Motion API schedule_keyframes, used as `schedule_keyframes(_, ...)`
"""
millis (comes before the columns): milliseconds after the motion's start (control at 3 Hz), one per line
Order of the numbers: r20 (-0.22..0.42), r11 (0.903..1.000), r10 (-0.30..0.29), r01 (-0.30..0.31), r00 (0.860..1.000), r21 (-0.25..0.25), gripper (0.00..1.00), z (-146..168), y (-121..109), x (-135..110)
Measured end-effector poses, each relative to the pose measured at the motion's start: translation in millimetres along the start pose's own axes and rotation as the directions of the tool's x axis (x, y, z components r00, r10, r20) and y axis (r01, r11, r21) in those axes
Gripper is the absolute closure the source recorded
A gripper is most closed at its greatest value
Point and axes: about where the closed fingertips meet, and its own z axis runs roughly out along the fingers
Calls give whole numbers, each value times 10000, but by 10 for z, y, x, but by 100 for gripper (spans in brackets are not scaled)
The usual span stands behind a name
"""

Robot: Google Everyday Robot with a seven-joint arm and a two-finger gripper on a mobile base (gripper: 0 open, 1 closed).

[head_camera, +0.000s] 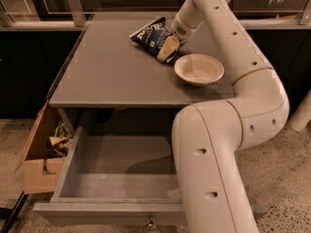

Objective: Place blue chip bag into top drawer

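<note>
Pincer (168, 47) at bag (147, 35) on worktop (112, 72); grip state can't tell
Bowl (198, 68) just right of it; drawer (121, 165) open below; bag's long axis diagonal, far-left to near-right

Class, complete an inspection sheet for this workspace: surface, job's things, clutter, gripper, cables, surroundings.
Surface: flat grey tabletop, bearing bag and bowl.
Job's things: crinkly dark-blue chip bag on the tabletop's far side; grey top drawer pulled open.
Clutter: round white bowl beside the bag.
Gripper: gripper at the bag's right edge.
Cables: nothing seen.
Surroundings: brown cardboard box holding crumpled wrappers, left of the drawer; speckled floor.
</note>
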Motion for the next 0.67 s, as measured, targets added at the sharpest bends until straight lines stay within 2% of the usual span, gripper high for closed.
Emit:
schedule_keyframes(333, 403, 9986, -451, 439, 9982, 298, 100, -234, -24, -156)
schedule_keyframes(667, 867, 9941, -1024, 988, 9910, 448, 100, -684, 78, -371)
